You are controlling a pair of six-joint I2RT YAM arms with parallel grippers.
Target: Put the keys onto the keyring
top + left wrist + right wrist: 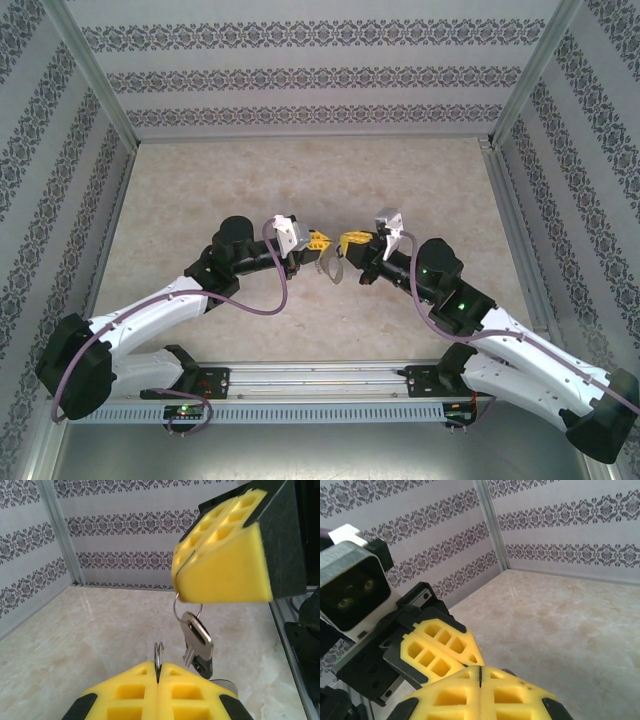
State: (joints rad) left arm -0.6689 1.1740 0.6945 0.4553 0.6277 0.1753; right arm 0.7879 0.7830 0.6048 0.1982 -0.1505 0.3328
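The keys (pixel 198 641) are shiny metal, the table (pixel 75 645) smooth and glossy, the yellow pads (pixel 131 692) perhaps matt foam

No word, number or brand can be read. The wallpaper (pixel 320 80) bears only bands of ornament, no lettering, and the face of the key (pixel 198 636) is too blurred to make out any stamp.

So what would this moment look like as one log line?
left gripper: shut on wire loop | right gripper: shut on key bunch, dangling | grippers facing, close, above table
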